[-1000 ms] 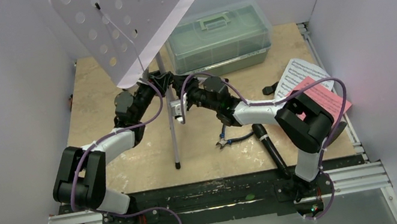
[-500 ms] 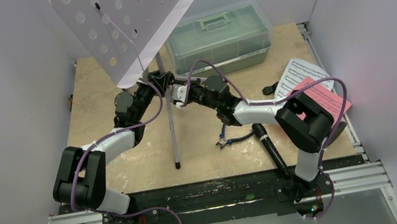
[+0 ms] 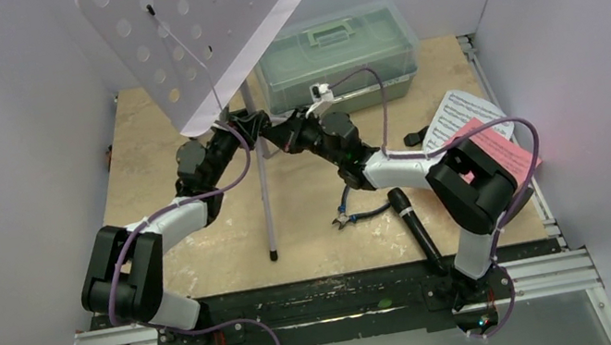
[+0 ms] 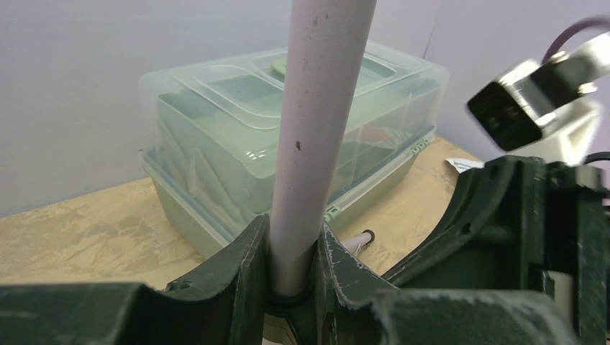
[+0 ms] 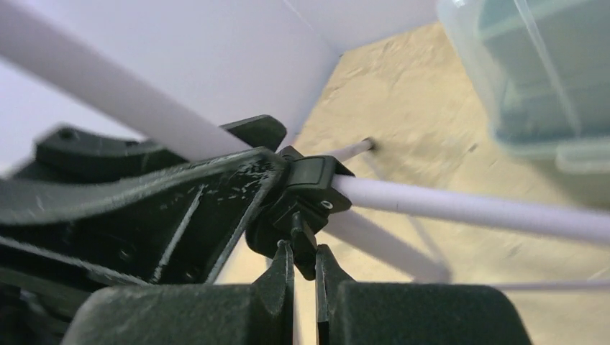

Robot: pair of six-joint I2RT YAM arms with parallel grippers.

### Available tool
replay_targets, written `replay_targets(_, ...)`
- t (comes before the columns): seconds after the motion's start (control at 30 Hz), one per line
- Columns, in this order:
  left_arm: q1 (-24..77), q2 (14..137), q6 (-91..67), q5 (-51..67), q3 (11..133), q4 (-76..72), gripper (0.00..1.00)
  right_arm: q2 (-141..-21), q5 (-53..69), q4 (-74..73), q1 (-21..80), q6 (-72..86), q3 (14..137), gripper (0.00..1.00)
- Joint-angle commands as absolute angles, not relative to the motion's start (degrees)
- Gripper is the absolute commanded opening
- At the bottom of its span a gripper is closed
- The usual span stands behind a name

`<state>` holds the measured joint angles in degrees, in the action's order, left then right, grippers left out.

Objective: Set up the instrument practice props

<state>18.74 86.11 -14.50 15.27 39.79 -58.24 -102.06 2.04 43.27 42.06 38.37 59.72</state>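
Left tool is clamping the pole of the lilac music stand, which is standing mid-bench before the green toolbox. Right tool is pinching the black collar knob at the leg hub. Step in hand is probably locking the tripod. The next move likely calls for releasing the knob while steadying the pole.

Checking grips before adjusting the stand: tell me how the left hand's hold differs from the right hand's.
The left hand clamps the thick lilac pole of the music stand, fingers spread around it; the right hand pinches a thin black tab on the stand's leg collar, fingers almost touching. The left hand reaches in from the stand's left, the right hand from its right. Both are shut on the same stand, near its hub.
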Motion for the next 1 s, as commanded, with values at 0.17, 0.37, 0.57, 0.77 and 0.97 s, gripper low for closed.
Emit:
replay_targets(0.17,18.37,85.52,-21.12,14.77,40.43,-56.68,0.00,-107.65,2.15,70.04,41.41,106.38,56.14,0.00)
replay_targets(0.37,18.34,85.52,-21.28,14.89,40.37,-56.87,0.00,-104.76,-3.01,65.67,42.35,109.53,55.98,0.20)
replay_targets(0.57,18.34,85.52,-21.56,14.70,40.26,-57.21,0.00,-99.26,-3.07,59.90,41.54,105.07,48.75,0.57)
replay_targets(0.77,18.35,85.52,-22.58,14.46,40.12,-57.56,0.05,-92.28,-2.13,52.99,39.44,92.99,39.42,0.82)
replay_targets(0.97,18.29,84.33,-24.34,14.60,40.09,-57.28,0.30,-85.23,-4.62,42.52,37.52,68.03,37.88,0.90)
